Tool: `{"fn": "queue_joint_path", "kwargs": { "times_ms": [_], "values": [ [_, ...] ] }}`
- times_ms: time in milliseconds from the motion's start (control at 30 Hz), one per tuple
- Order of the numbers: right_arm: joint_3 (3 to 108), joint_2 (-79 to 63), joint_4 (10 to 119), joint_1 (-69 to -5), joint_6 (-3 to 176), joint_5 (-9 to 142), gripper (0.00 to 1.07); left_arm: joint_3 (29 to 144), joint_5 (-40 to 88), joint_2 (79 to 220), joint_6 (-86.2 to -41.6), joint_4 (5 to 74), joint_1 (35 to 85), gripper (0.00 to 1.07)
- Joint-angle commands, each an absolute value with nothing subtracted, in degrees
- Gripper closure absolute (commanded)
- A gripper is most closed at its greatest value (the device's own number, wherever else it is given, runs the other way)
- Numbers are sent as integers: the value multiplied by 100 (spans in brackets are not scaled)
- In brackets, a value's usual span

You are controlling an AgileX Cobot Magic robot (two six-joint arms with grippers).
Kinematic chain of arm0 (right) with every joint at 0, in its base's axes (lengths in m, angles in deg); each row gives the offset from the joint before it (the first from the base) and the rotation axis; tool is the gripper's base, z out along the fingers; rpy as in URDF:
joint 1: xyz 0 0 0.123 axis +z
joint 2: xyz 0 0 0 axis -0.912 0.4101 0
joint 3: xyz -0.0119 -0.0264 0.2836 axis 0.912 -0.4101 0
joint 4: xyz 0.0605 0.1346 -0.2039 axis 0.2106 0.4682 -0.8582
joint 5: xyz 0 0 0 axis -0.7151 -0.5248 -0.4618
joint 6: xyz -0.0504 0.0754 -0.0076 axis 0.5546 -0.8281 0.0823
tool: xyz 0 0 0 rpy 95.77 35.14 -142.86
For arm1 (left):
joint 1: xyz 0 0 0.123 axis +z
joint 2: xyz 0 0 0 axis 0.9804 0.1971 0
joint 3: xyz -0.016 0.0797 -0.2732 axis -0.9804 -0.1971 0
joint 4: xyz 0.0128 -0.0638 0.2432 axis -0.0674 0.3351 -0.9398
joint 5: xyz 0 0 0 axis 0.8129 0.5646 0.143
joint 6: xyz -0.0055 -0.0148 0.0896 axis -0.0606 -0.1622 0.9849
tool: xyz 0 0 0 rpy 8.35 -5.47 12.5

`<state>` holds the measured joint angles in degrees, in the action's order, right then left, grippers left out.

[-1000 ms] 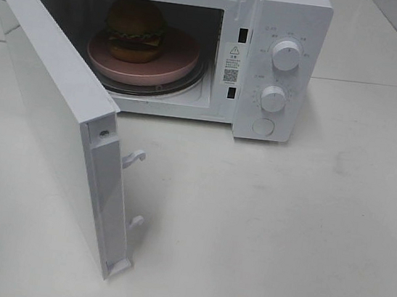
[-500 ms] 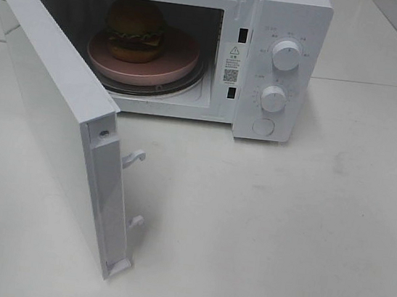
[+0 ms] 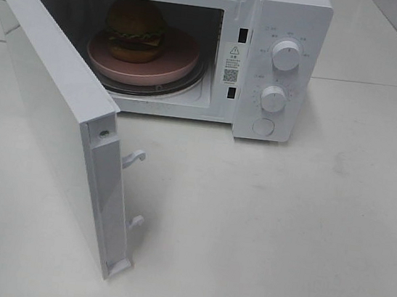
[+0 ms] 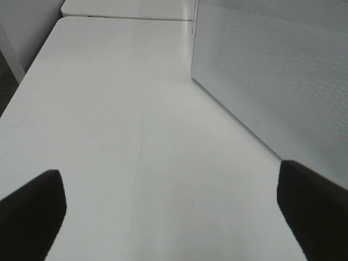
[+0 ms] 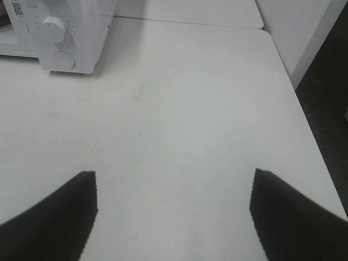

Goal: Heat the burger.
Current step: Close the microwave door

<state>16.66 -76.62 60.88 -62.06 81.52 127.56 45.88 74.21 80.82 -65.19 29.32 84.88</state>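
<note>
The burger (image 3: 134, 30), with a brown domed bun and dark patty, sits on a round pink plate (image 3: 172, 63) inside the white microwave (image 3: 289, 14), whose door (image 3: 50, 107) stands wide open toward the front left. Neither arm shows in the exterior high view. My left gripper (image 4: 171, 209) hangs open over the bare table, next to the outer face of the open door (image 4: 283, 81). My right gripper (image 5: 173, 209) is open too, with nothing between its fingers, well away from the microwave's control panel (image 5: 60, 38).
Two white dials (image 3: 286, 54) and a round button (image 3: 263, 126) sit on the microwave's right panel. Door latch hooks (image 3: 133, 158) stick out from the door's edge. The white table (image 3: 283, 226) ends at an edge (image 5: 302, 109) on the right.
</note>
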Motion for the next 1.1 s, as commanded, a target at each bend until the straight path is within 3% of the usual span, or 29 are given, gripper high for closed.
{"fn": "queue_joint_path", "kwargs": {
  "times_ms": [33,267,467,533,567,633,667,733,767,800,833,933,1100],
  "values": [
    [1648,-7839,6054,-6241,8129,12687,32,4594,7398,8065,-6514,2932,8493,9],
    [1648,-7839,6054,-6241,8124,12687,32,4794,7141,8248,-6502,3012,8493,10],
    [1648,-7839,6054,-6241,8124,12687,32,4875,6493,9010,-6491,3046,8493,20],
    [1648,-7839,6054,-6241,8124,12687,32,4846,6086,9279,-6491,3035,8493,31],
    [1648,-7839,6054,-6241,8124,12687,32,4846,6086,9279,-6491,3035,8493,31],
    [1648,-7839,6054,-6241,8124,12687,32,4783,5685,9526,-6491,3018,8493,47],
    [1648,-7839,6054,-6241,8124,12687,32,4783,5685,9526,-6491,3018,8493,47],
    [1648,-7839,6054,-6241,8124,12687,32,4685,5393,9749,-6491,3018,8493,62],
    [1648,-7839,6054,-6241,8124,12687,32,4685,5393,9749,-6491,3018,8493,62],
    [1648,-7839,6054,-6241,8124,12687,32,4577,5181,9938,-6491,3018,8493,74],
    [1648,-7839,6054,-6241,8124,12687,32,4577,5181,9938,-6491,3018,8493,74],
    [1648,-7839,6054,-6241,8124,12687,32,4365,4631,10351,-6445,3006,8493,106],
    [1648,-7839,6054,-6241,8124,12687,32,3935,3359,10878,-5849,3132,8493,107]
  ]
}}
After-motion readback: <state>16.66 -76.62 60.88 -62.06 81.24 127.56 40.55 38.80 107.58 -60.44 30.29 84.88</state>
